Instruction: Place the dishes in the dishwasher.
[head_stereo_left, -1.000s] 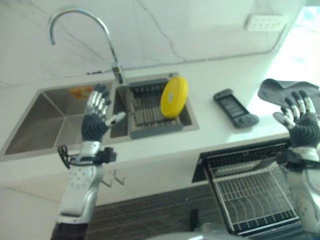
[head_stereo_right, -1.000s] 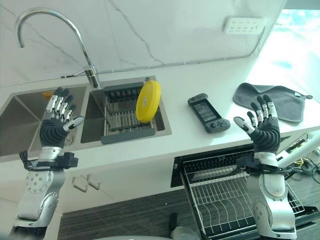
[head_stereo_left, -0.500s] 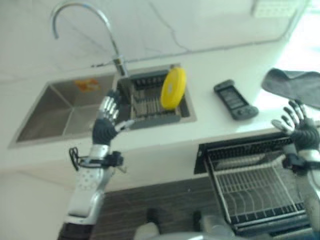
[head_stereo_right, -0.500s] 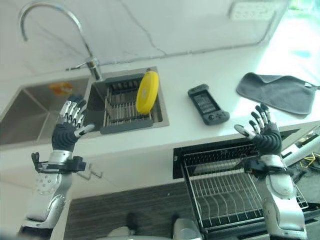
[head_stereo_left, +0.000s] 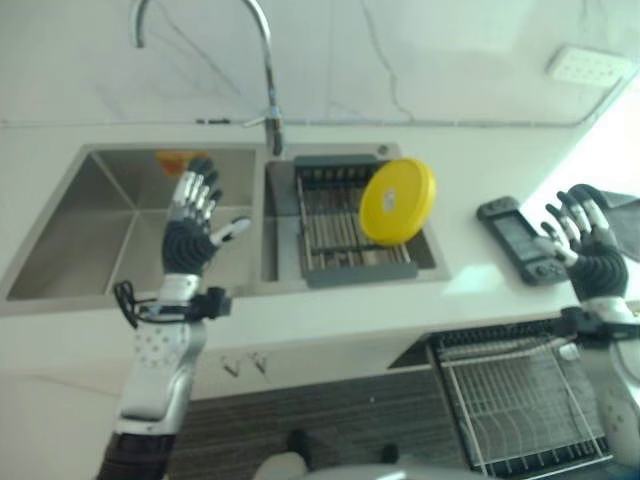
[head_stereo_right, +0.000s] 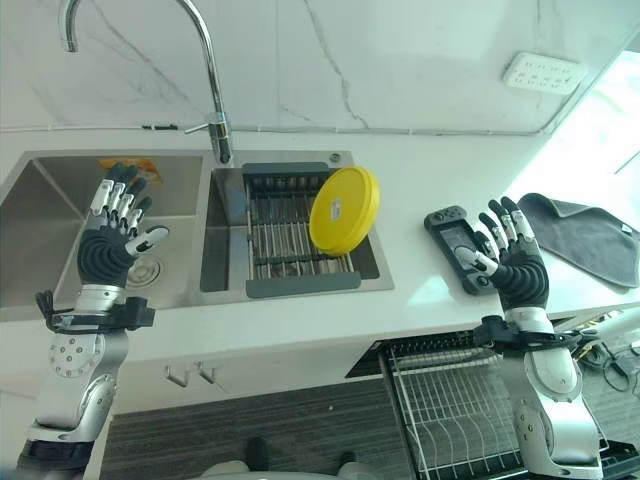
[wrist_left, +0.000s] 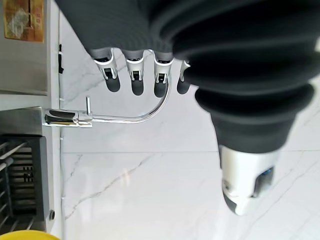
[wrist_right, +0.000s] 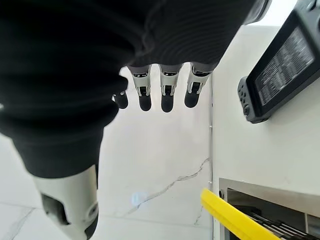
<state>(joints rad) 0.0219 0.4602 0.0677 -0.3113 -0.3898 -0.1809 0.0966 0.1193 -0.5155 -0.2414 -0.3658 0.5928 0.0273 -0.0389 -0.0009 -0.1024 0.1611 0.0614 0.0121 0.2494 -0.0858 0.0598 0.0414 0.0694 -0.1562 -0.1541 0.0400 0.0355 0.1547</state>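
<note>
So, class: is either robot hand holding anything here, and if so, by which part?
Nothing is held. The left hand and right hand are open; the yellow plate stands untouched.

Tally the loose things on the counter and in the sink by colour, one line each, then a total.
Yellow: 1, the round yellow plate standing in the grey sink rack.
Black: 1, the black handheld game controller on the white counter.
Grey: 1, the dark grey cloth at the counter's right end.
Total: 3
</note>
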